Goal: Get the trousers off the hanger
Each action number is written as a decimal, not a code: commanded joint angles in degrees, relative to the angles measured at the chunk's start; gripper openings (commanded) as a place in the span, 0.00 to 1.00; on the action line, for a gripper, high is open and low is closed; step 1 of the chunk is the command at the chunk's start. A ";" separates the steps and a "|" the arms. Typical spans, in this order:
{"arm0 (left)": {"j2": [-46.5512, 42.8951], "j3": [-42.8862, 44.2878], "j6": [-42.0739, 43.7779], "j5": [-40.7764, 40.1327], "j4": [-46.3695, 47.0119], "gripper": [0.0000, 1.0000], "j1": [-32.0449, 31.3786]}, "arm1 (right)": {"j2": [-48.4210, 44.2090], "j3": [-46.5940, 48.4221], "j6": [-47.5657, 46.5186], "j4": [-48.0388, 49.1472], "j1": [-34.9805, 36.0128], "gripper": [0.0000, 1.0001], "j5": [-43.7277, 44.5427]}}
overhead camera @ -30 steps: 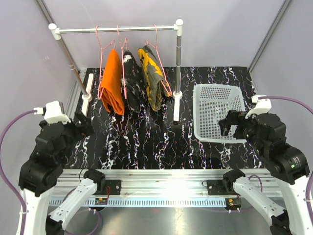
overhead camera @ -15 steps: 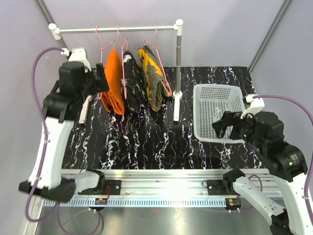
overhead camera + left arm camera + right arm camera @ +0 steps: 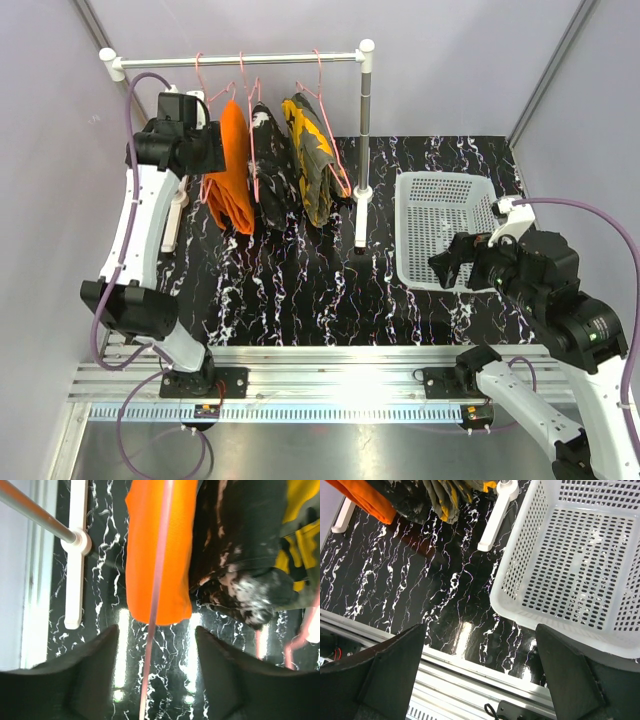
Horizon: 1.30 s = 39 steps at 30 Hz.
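Three folded trousers hang on pink wire hangers from the rail [image 3: 240, 60]: bright orange trousers [image 3: 230, 170], black white-specked trousers [image 3: 268, 165] and camouflage trousers [image 3: 312, 155]. My left gripper [image 3: 208, 152] is raised beside the orange trousers' upper left, open. In the left wrist view the pink hanger wire [image 3: 155, 620] runs between my open fingers [image 3: 95, 675], above the orange trousers [image 3: 160, 550]. My right gripper [image 3: 450, 268] is open and empty over the near side of the white basket [image 3: 445, 225].
The rack's right post [image 3: 364, 140] and white foot [image 3: 360, 220] stand between trousers and basket. The left foot [image 3: 176, 195] lies under my left arm. The basket's perforated wall [image 3: 520, 575] shows in the right wrist view. Grey walls close both sides.
My left arm has swung up from the near left to the rail and now sits at the orange trousers' hanger. My right gripper has crept slightly left and down.
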 commanded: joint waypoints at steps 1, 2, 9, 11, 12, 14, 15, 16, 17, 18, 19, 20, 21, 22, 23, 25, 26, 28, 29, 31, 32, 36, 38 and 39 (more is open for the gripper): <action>1.94 3.61 1.19 3.22 0.16 0.55 1.20 | -0.40 -0.64 -0.34 2.88 0.42 0.99 -2.52; 2.56 4.23 1.19 3.14 -0.11 0.46 1.29 | -0.23 -0.73 -0.25 2.97 0.34 1.00 -2.61; 3.18 4.67 -0.13 2.00 1.12 0.04 1.38 | -0.58 -0.82 0.19 3.32 0.42 0.99 -2.70; 2.56 5.20 -0.48 1.82 1.47 0.00 1.38 | -0.49 -0.90 0.28 3.50 0.42 0.99 -2.69; 2.47 5.72 -0.57 1.73 1.65 0.00 1.47 | -0.40 -1.08 0.28 3.67 0.42 0.99 -2.87; 2.04 6.52 -0.57 1.99 2.35 0.00 1.47 | -0.05 -1.34 0.37 3.76 0.42 0.99 -3.05; 1.86 6.69 -0.57 2.17 2.53 0.00 1.47 | -0.05 -1.43 0.45 3.76 0.34 0.99 -3.13; 1.68 6.87 -0.39 2.52 3.40 0.00 1.47 | -0.05 -1.61 0.63 4.11 0.33 0.99 -3.22; 0.81 6.78 -0.48 2.44 3.93 0.00 1.38 | -0.05 -1.70 0.54 4.29 0.42 0.99 -3.22; 0.37 6.78 -0.65 1.91 5.07 0.00 1.47 | -0.14 -1.96 0.63 4.38 0.42 0.99 -3.22; -0.42 6.70 -0.74 1.47 5.95 0.00 1.47 | -0.14 -1.96 0.63 4.81 0.42 1.00 -3.22; -1.21 5.91 -0.92 1.38 6.91 0.00 1.47 | -0.31 -2.05 0.80 5.08 0.34 1.00 -3.22; -3.04 5.56 -1.18 1.21 9.18 0.00 1.47 | -0.49 -2.22 0.72 5.60 0.33 1.00 -3.22; -3.93 5.03 -1.27 1.64 10.51 0.00 1.47 | -0.75 -2.48 0.89 5.96 0.33 0.99 -3.40; -4.73 4.42 -1.62 1.90 11.74 0.00 1.47 | -0.84 -2.66 0.98 6.31 0.42 0.99 -3.49; -6.66 3.80 -2.50 1.91 15.17 0.00 1.47 | -1.45 -3.10 1.24 7.36 0.42 0.99 -4.01; -7.28 3.71 -2.76 1.91 16.14 0.00 1.47 | -1.54 -3.28 1.33 7.63 0.34 0.99 -4.19; -8.24 3.53 -3.38 2.34 18.87 0.00 1.47 | -2.07 -3.45 1.51 8.42 0.33 0.99 -4.54; -8.68 3.36 -3.47 2.61 19.83 0.00 1.38 | -2.16 -3.54 1.34 8.59 0.33 0.99 -4.63; -9.65 3.53 -3.90 3.31 21.86 0.00 1.47 | -2.42 -3.45 1.07 9.29 0.42 1.00 -4.98; -9.92 3.44 -3.99 3.49 22.65 0.00 1.38 | -2.42 -3.45 0.72 9.56 0.42 0.99 -5.07; -11.32 2.74 -4.26 4.45 26.86 0.00 1.38 | -1.55 -2.49 -0.33 11.84 0.34 0.99 -5.24; -11.67 2.65 -4.26 4.63 27.92 0.00 1.47 | -0.84 -1.88 -0.69 12.64 0.42 1.00 -5.24; -12.02 2.65 -4.26 4.98 28.71 0.00 1.38 | -0.41 -0.83 -1.04 13.25 0.42 0.99 -5.24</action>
